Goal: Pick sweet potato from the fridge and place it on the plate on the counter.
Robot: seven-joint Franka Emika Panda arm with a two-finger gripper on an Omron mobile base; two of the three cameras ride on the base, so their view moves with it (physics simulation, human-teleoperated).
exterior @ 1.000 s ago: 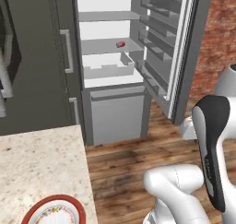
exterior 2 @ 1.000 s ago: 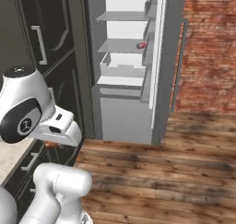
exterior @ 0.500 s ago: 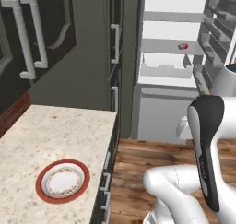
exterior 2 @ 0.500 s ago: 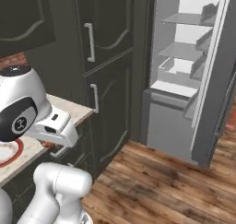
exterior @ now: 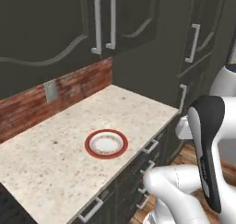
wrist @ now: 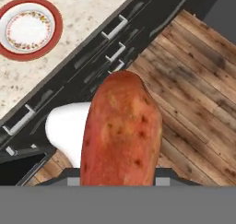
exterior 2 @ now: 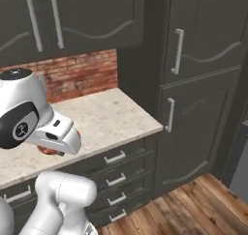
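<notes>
A: Field check. Where's the sweet potato [wrist: 120, 132]?

B: Lower centre of the hand view, big and close. It rises straight out of the end effector [wrist: 120, 184], which is closed on it. Fingertips themselves show on either side of the tuber.

A: And the plate [exterior: 106, 143]?

B: Centre of the left base view, on the speckled worktop [exterior: 55, 158], bare, a little back from the front edge above the drawers. In the hand view it sits at the upper left corner [wrist: 28, 28], well apart from the potato, with the drawer fronts and wood floor [wrist: 198, 103] between and below.

A: So the load hangs over the floor, not the stone.

B: That's my reading. Step in hand looks like the carry to the plate. To do it well: bring the hand over the worktop until the plate's white centre lies under the tuber, descend low, and only then release, so the potato doesn't roll off the red rim. Keep the grip firm during travel; the tapered shape could slip.
</notes>
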